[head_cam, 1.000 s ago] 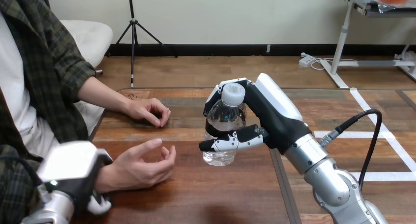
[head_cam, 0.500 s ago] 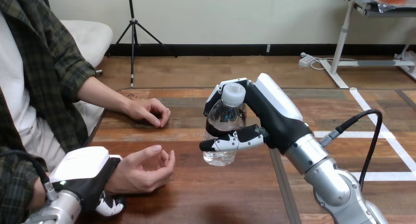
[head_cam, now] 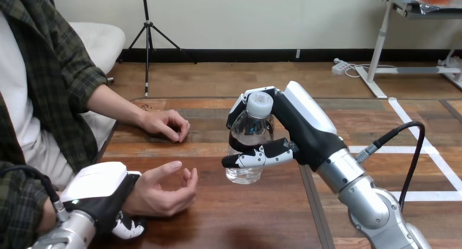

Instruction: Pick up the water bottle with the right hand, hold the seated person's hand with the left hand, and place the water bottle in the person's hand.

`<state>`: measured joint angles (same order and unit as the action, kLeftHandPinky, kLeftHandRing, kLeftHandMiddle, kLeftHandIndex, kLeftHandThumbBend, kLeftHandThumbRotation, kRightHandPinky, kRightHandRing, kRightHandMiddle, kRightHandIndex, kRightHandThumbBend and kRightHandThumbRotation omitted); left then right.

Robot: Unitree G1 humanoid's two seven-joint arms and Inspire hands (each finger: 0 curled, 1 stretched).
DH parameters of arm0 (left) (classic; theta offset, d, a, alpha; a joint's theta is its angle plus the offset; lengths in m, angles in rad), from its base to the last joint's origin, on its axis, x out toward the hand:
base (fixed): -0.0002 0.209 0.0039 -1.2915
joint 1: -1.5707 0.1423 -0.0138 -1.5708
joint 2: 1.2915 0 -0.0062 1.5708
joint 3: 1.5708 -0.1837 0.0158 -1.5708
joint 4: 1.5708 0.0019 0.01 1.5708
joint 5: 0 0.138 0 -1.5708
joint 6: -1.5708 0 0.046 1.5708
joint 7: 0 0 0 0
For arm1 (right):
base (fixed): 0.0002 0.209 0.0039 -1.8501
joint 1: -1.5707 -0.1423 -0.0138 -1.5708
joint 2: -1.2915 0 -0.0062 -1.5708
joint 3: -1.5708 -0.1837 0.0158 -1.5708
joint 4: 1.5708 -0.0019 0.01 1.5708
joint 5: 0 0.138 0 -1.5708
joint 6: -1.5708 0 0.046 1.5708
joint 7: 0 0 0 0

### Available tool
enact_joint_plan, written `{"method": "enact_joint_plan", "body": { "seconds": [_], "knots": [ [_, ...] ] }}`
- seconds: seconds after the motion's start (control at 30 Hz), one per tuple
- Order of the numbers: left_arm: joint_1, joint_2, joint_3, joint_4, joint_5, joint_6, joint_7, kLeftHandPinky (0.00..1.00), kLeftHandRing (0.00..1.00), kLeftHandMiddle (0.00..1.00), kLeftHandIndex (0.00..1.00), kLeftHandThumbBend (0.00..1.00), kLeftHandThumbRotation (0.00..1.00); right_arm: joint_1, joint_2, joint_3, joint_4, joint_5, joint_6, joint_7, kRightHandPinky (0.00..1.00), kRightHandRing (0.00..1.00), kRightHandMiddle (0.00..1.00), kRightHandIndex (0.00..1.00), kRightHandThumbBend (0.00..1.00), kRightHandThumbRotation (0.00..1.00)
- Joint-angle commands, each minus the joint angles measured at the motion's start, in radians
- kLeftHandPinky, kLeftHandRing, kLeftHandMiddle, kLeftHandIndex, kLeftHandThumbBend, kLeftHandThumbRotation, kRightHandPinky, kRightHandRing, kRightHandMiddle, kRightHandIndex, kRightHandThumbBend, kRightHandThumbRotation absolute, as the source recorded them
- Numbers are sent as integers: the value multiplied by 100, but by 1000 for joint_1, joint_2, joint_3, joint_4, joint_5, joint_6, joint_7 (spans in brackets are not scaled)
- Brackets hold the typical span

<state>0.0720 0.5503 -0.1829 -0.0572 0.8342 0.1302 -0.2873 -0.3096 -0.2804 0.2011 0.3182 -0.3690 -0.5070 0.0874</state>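
Clear plastic water bottle (head_cam: 249,132) with a white cap, upright in the right hand (head_cam: 306,130) above the brown wooden desk (head_cam: 245,219).
Its fingers and thumb curl round the bottle, near the person's nearer hand (head_cam: 162,190), palm up. Left hand (head_cam: 101,184) covers that wrist, fingers seemingly curled beneath it.
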Motion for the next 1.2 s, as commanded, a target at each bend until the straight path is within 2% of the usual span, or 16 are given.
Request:
{"method": "enact_joint_plan", "body": {
  "seconds": [0.0,0.27,0.37,0.47,0.57,0.67,0.77,0.87,1.17],
  "knots": [
    [6,-49,-91,14,10,-16,5,59,69,73,73,84,0,-62,-1,-23,-44,19,-14,-9,35,38,43,43,76,0],
    [3,-65,-104,39,63,-15,113,53,61,64,67,86,0,-61,-2,-25,-44,22,-17,-8,35,38,43,43,76,0],
    [0,-65,-121,51,111,-3,165,50,56,60,62,86,0,-62,-4,-25,-42,19,-25,-12,35,38,43,43,76,0],
    [1,-79,-116,60,106,-4,201,43,49,53,56,85,0,-58,-3,-26,-51,21,-12,-7,35,38,43,43,76,0],
    [-4,-82,-122,64,122,13,206,40,46,51,54,83,0,-59,-4,-26,-46,22,-19,-8,35,38,43,43,76,0],
    [-5,-94,-121,80,127,9,261,38,43,47,51,83,0,-58,-5,-26,-48,22,-19,-7,35,38,43,43,76,0],
    [-11,-90,-128,83,129,20,245,35,40,45,49,82,0,-56,-6,-27,-52,21,-15,-7,35,38,43,43,76,0],
    [-9,-96,-125,96,125,9,291,34,40,45,48,83,0,-57,-7,-27,-49,22,-22,-8,35,38,43,43,76,0],
    [-15,-102,-130,117,122,12,329,35,42,47,50,81,0,-58,-8,-29,-46,24,-26,-10,35,38,43,43,76,0]
  ]
}}
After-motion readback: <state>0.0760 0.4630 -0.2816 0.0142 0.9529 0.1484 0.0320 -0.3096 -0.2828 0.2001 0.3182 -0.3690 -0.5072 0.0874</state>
